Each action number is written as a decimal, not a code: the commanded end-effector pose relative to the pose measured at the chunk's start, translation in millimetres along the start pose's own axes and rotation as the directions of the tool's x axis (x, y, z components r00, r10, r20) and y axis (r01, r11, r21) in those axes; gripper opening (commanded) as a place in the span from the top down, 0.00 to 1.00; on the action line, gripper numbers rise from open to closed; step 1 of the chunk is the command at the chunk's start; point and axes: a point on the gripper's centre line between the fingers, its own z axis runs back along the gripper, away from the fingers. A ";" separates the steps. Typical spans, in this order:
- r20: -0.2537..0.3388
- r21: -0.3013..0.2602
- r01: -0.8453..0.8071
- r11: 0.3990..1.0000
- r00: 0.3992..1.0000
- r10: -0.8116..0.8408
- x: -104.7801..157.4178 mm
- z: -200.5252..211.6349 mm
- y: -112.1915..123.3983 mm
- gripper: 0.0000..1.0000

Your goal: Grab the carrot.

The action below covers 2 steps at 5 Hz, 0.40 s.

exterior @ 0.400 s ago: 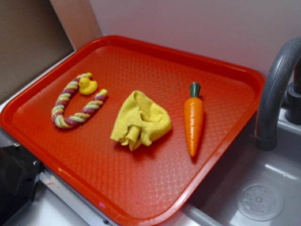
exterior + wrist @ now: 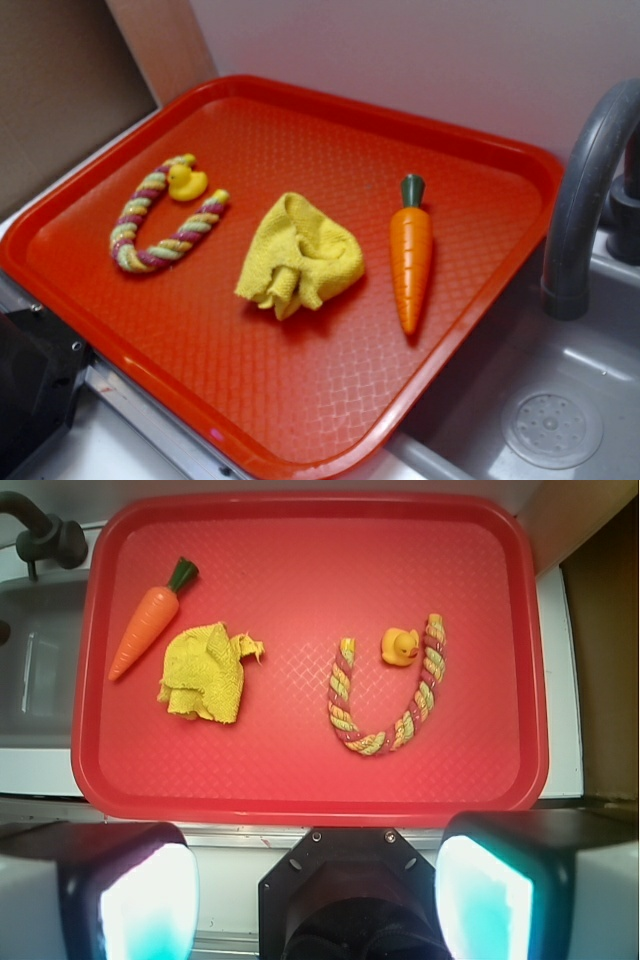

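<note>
The orange carrot (image 2: 411, 258) with its dark green stem cap lies on the red tray (image 2: 300, 420), right of the crumpled yellow cloth (image 2: 300, 256). From the wrist view the carrot (image 2: 147, 626) is at the tray's upper left, pointing down-left, with the cloth (image 2: 205, 672) just beside it. My gripper (image 2: 316, 895) hangs high above the tray's near edge, open wide, nothing between its fingers (image 2: 140, 900). The gripper does not show in the exterior view.
A striped rope toy (image 2: 160, 222) bent in a U and a small yellow duck (image 2: 186, 182) lie on the tray's left part. A grey faucet (image 2: 585, 200) and sink (image 2: 550, 420) stand right of the tray. A wall rises behind it.
</note>
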 end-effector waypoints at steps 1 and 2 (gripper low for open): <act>-0.031 0.016 -0.280 0.960 0.959 0.281 40.7 -19.0 -44.5 0.00; -0.046 0.013 -0.395 0.919 0.917 0.395 74.0 -38.9 -73.8 0.00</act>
